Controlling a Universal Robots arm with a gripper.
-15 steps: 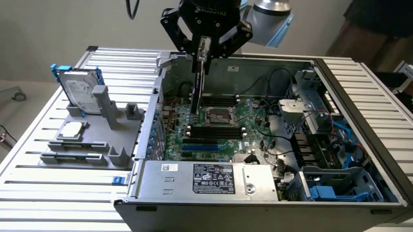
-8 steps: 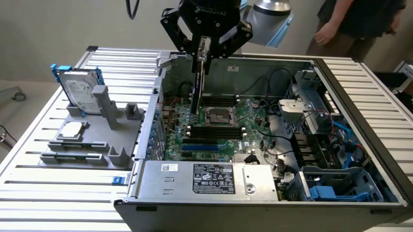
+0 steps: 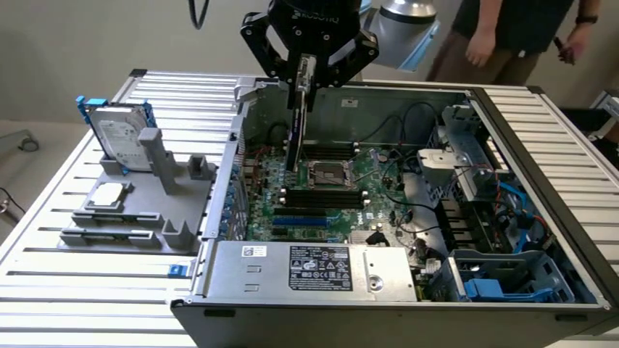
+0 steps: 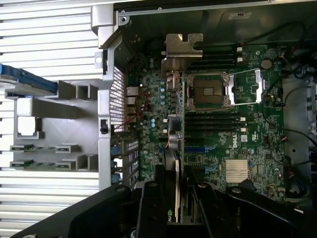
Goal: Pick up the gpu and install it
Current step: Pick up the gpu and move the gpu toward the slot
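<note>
Above the motherboard (image 3: 372, 163) in the open computer case (image 3: 541, 116), jaws clamp the gpu (image 3: 298, 123) upright; any tilt could miss the blue slots (image 3: 301, 217); its bracket (image 4: 184, 47) might snag the rear wall (image 3: 230, 185).

The gpu (image 3: 298, 134), in the claw (image 3: 307, 78), hangs above the motherboard (image 3: 334, 197) (inside the case (image 3: 387, 330)).

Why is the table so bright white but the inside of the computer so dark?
Exterior view: light glares off the metal table, while the walls of the computer shade its inside. Wrist view: the table is washed pale, everything looks bluish, and the gripper holding the card is nearly black.
</note>
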